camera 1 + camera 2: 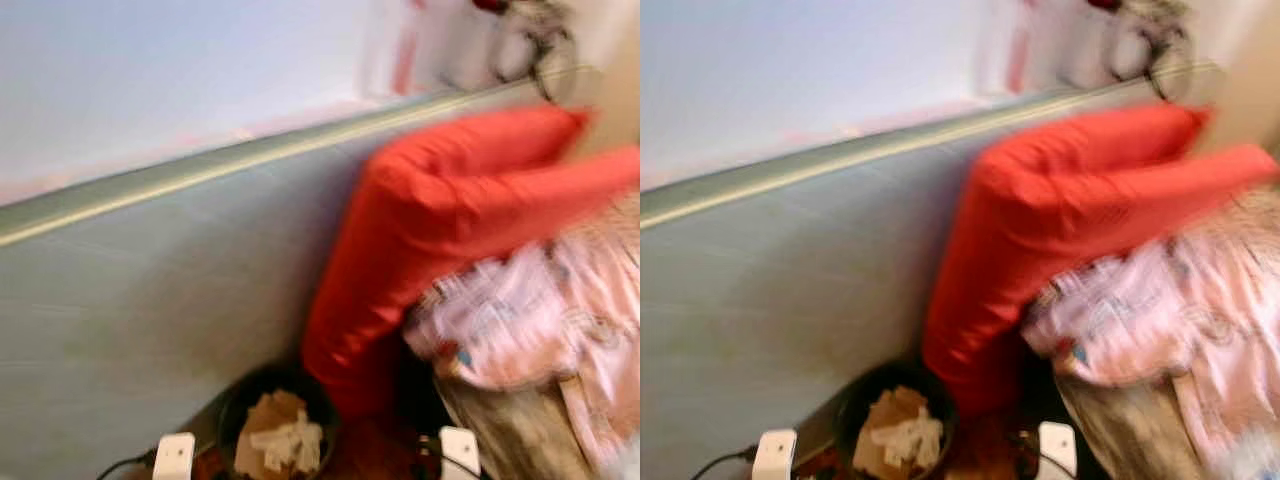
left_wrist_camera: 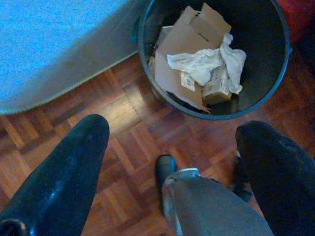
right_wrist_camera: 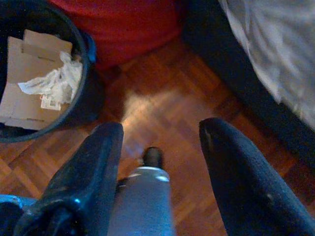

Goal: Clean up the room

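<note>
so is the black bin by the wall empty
No, the black bin holds cardboard pieces and a crumpled white paper, seen plainly from the left wrist.

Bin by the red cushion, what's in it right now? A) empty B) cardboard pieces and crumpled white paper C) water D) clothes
B. The left wrist view looks down into the dark round bin, and it holds flattened cardboard pieces with crumpled white paper on top.

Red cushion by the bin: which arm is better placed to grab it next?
Probably the right. The red cushion stands to the right of the bin, and the right gripper, open and empty, already looks at the cushion's base. The left gripper, also open, hangs over the floor beside the bin.
</note>
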